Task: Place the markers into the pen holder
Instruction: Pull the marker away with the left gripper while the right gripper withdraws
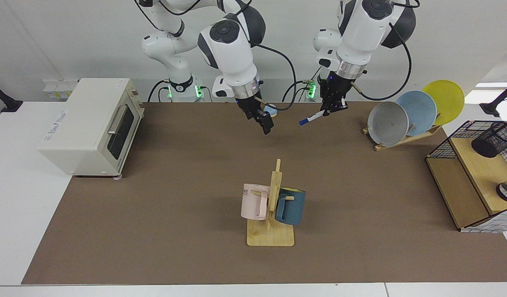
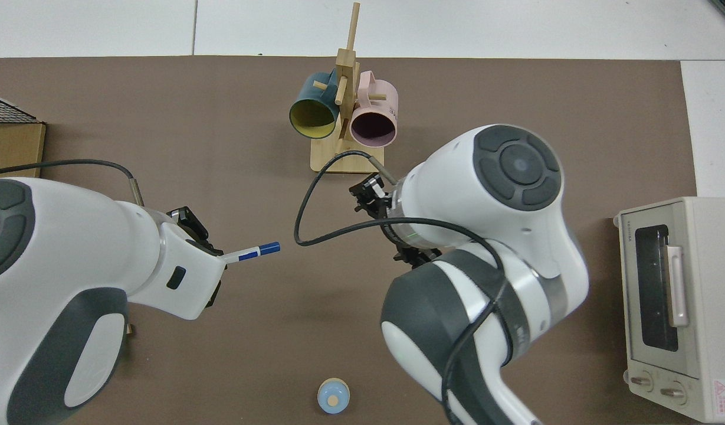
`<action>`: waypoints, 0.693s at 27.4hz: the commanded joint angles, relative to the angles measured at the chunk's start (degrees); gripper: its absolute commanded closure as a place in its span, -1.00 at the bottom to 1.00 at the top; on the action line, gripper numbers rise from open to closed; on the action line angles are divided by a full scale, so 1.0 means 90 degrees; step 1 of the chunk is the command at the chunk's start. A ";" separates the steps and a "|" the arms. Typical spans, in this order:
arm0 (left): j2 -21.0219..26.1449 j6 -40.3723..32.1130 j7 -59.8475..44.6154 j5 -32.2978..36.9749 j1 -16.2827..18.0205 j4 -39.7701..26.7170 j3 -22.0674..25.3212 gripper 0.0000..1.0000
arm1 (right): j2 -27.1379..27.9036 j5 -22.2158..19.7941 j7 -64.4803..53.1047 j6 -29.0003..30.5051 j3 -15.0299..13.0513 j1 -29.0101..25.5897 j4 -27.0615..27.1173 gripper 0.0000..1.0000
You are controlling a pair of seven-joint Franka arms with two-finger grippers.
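I see my left gripper (image 1: 333,108) above the far side of the table, closed on the white end of the marker (image 1: 312,119). The marker sticks out from the fingers at a slant, with its blue cap pointing toward the middle of the table, in the air and touching nothing else. My right gripper (image 1: 266,122) hangs well apart from the marker and holds nothing; I cannot tell how wide its fingers are. The pen holder (image 1: 493,139) lies tilted on the wooden shelf of the wire basket (image 1: 443,144), far from both grippers.
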 commanded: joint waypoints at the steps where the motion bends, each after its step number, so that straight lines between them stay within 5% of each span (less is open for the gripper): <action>1: -0.0113 -0.0072 -0.0213 0.0707 -0.0099 -0.0106 0.0055 1.00 | -0.0522 -0.0131 -0.1526 -0.0290 0.0074 -0.0529 -0.0553 -1.00; 19: -0.0006 0.0084 0.0539 0.3617 0.0516 0.0148 0.0191 1.00 | -0.1353 -0.0991 -0.5179 -0.0759 0.0074 -0.1496 -0.0886 -1.00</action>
